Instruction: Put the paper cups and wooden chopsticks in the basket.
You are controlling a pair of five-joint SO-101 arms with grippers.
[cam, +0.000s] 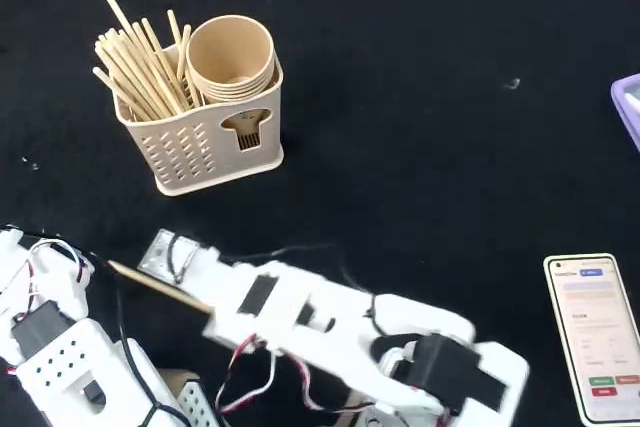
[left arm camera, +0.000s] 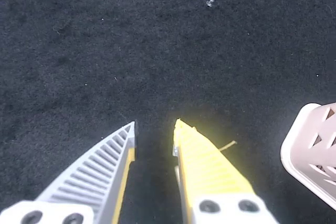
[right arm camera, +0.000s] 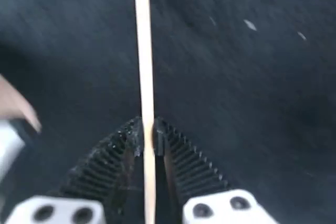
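The cups (cam: 230, 52) and most chopsticks (cam: 135, 62) are sitting in the basket (cam: 205, 152); my right claw (right arm camera: 149, 129) is clamping one remaining chopstick (right arm camera: 143, 51), my left claw (left arm camera: 154, 129) standing apart, empty.

Black cloth-covered table (cam: 420, 147) (a few pale specks), lit phone (cam: 595, 332) near one edge, lilac object (cam: 628, 107) farther along

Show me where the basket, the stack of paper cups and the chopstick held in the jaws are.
basket (cam: 195, 152), high view, its slotted front wall.
paper cups (cam: 231, 51), high view, inside of the top cup.
chopstick (right arm camera: 143, 51), right wrist view, middle of its shaft.
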